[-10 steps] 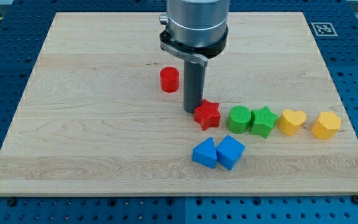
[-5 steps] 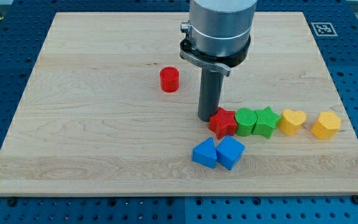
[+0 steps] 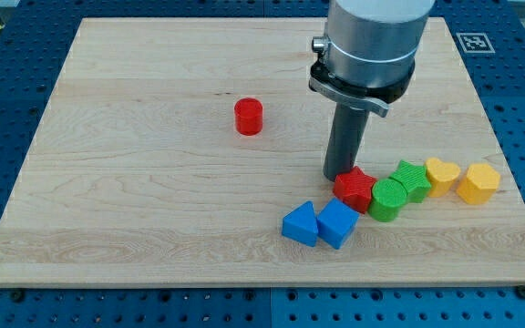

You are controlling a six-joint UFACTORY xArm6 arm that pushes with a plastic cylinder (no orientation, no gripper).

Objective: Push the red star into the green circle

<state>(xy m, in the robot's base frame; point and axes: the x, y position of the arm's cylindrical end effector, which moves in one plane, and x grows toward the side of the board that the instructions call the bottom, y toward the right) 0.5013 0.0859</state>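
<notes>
Since the earlier frames your rod has swept toward the view's right, carrying the red star with it; the star now presses against the green circle, and the row beyond it has bunched and skewed: green star nudged toward the view's right, yellow heart touching it, yellow hexagon just beside the heart.

My tip sits at the star's upper-left edge, touching it; star lies just to the view's lower right of the tip, circle further the same way; there is no pincer here, only a bare rod, so nothing is clenched or released, it just leans on the block.

Step in hand: judged as contact made, task near done or done; if you push more, keep it short and slow, aim through the star's centre toward the circle; an off-centre shove would likely spin the star or slide it off the circle's round side; watch the two blue blocks near the view's bottom of the tip, close to the star's lower point.

Star has no real long axis, roughly equal all round; one point seems to face the tip, exact heading hard to tell; red cylinder stays well apart at the view's left; wooden board carries it all.
</notes>
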